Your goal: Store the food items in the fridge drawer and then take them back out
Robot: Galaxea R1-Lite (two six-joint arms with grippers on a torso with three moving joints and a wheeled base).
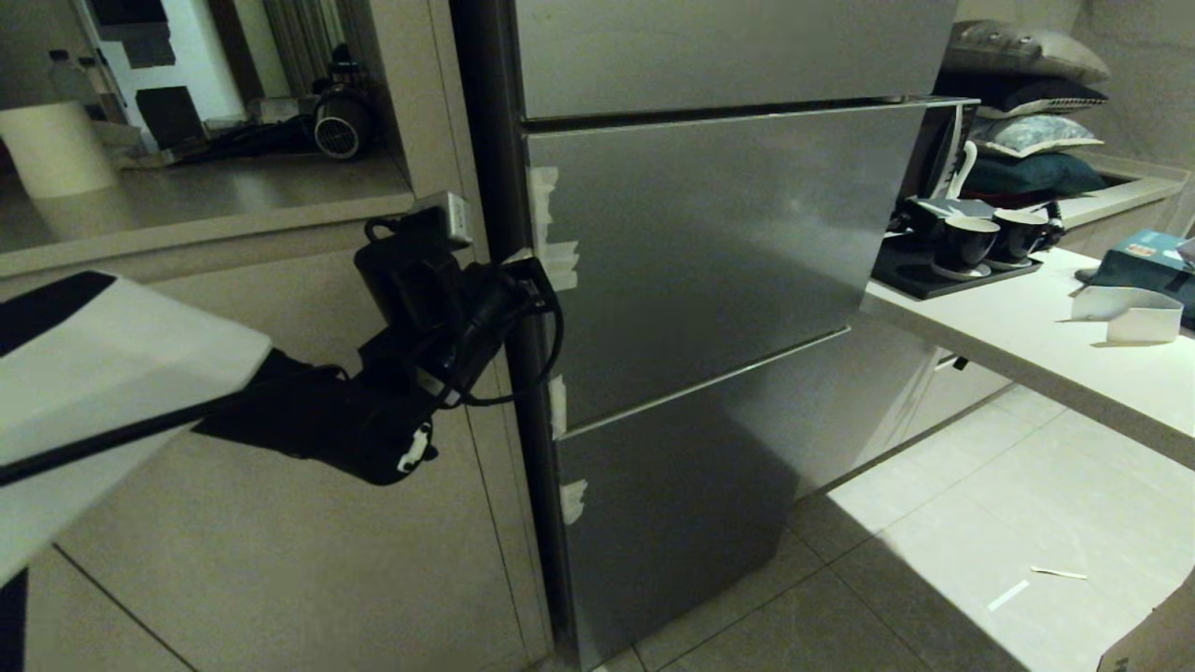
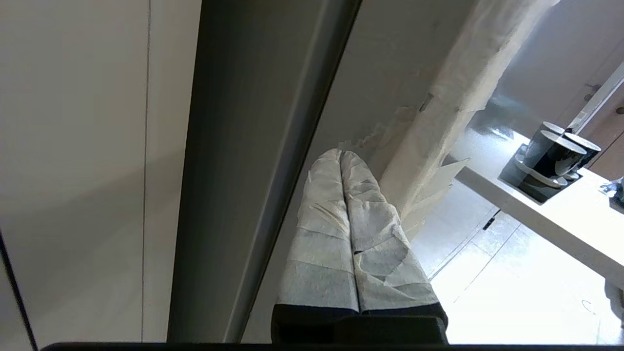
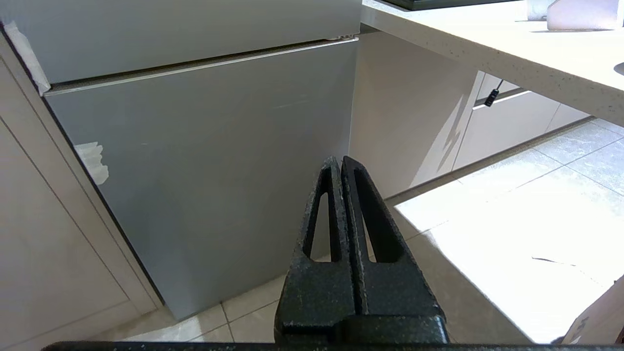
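The food items and the fridge drawer are hidden; the steel fridge's fronts are all closed. My left gripper (image 1: 523, 271) reaches from the left to the left edge of the middle fridge door (image 1: 709, 252), beside white tape scraps (image 1: 558, 261). In the left wrist view its tape-wrapped fingers (image 2: 321, 204) lie pressed together, shut and holding nothing, and the gripper (image 2: 340, 153) tips sit at the door's edge next to the torn tape (image 2: 438, 122). My right gripper (image 3: 340, 161) hangs low and shut, facing the bottom fridge door (image 3: 204, 170), and holds nothing.
A beige cabinet (image 1: 280, 523) flanks the fridge on the left, with a shelf above it. To the right runs a white counter (image 1: 1027, 327) carrying a tray with dark cups (image 1: 966, 245) and a blue box (image 1: 1144, 266). Tiled floor (image 1: 934, 560) lies below.
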